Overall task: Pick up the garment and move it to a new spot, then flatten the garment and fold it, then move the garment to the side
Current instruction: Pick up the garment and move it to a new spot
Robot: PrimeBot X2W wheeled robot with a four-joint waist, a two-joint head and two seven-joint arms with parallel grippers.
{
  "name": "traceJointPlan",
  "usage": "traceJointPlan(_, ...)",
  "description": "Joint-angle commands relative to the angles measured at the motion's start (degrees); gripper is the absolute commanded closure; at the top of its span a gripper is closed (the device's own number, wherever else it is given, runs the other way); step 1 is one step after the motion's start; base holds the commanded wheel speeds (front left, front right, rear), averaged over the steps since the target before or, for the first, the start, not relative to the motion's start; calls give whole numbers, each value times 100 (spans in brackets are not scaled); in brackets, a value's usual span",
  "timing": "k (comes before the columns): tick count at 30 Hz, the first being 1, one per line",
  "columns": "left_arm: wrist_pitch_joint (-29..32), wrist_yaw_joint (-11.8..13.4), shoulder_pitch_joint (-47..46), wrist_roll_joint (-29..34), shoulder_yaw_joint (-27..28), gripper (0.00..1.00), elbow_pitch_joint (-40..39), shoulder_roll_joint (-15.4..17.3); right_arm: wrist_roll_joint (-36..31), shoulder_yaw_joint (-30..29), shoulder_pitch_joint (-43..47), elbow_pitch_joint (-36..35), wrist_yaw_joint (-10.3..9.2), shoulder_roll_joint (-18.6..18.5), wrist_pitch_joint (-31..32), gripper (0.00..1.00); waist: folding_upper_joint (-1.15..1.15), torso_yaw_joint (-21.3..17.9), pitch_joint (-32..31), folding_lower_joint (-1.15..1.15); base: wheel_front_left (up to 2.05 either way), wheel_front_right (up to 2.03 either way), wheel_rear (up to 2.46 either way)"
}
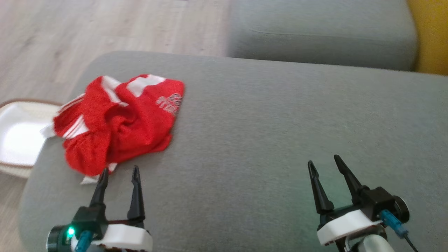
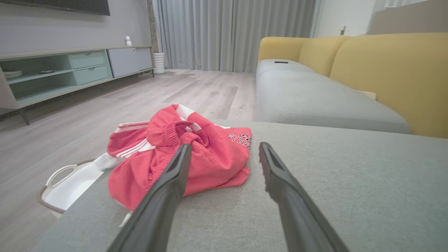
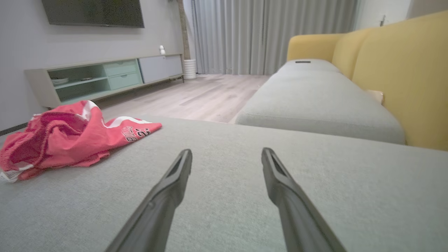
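Crumpled red garment [image 1: 119, 122] lies at the cushion's [image 1: 280, 133] left; left gripper [image 1: 119, 174] and right gripper [image 1: 323, 162] hover spread, empty.

- One red-and-white garment [image 1: 119, 122].
- Two grippers, the left gripper [image 1: 120, 170] and the right gripper [image 1: 323, 160], with two dark fingers each, four fingers in all.
- One white basket [image 1: 21, 134].
- Two grey seat cushions: the near cushion [image 1: 280, 122] and the far cushion [image 1: 322, 31].
- Three yellow back cushions [image 2: 392, 77].
- One low cabinet [image 2: 70, 70].
- One wall screen [image 3: 92, 12].
- One white cylinder [image 2: 159, 62] on the floor.
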Motion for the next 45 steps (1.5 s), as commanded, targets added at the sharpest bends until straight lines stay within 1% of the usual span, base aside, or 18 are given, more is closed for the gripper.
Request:
traceJointPlan(1,-69,7,-184,52,243,0,-155,23,21,136,-150,-168,44,-23,-63,0,0,280,-29,0,0,0,0)
traceJointPlan(7,-69,-43,-70,111,429,0,-156,23,61,156,-95,-162,44,-23,-63,0,0,743,-105,0,0,0,0)
traceJointPlan(12,-69,-69,6,142,504,0,-183,23,59,135,-25,-156,44,-23,-63,0,0,1007,-143,0,0,0,0)
traceJointPlan(17,-69,-107,42,179,583,0,-224,29,34,128,34,-157,44,-23,-63,0,0,1125,-121,0,0,0,0)
traceJointPlan(22,-69,-220,-316,343,574,0,-422,199,-96,87,-11,-171,44,-23,-63,0,0,1130,101,0,0,0,0)
traceJointPlan(25,-69,-369,-762,357,519,0,-600,312,-229,-1,-17,-179,44,-23,-63,0,0,1150,269,0,0,0,0)
traceJointPlan(28,-69,-634,-1375,310,421,0,-464,447,-347,-70,-20,-186,44,-69,-63,0,0,1181,468,0,0,0,0)
traceJointPlan(30,22,-813,-1928,236,392,0,-129,529,-384,-100,-37,-211,44,-152,-63,0,0,1194,609,0,0,0,0)
traceJointPlan(32,352,-998,-2583,168,324,0,320,611,-403,-115,-76,-246,44,-257,-63,0,0,1184,766,0,0,0,0)
traceJointPlan(35,1068,-1194,-3530,-271,294,0,1133,515,-412,-106,-187,-307,44,-433,-63,0,0,1100,1026,0,0,0,0)
traceJointPlan(36,1313,-1243,-3828,-393,273,0,1422,530,-409,-103,-242,-331,44,-490,-63,0,0,1049,1117,0,0,0,0)
traceJointPlan(38,1698,-1304,-4383,-667,295,0,2007,563,-406,-102,-366,-372,44,-592,-63,0,0,907,1299,0,0,0,0)
traceJointPlan(40,1993,-1337,-4799,-809,265,0,2562,663,-386,-119,-480,-409,44,-668,-63,0,0,746,1468,0,0,0,0)
traceJointPlan(45,2678,-1371,-5395,-937,90,0,3795,993,-338,-186,-647,-473,44,-796,-63,0,0,368,1792,0,0,0,0)
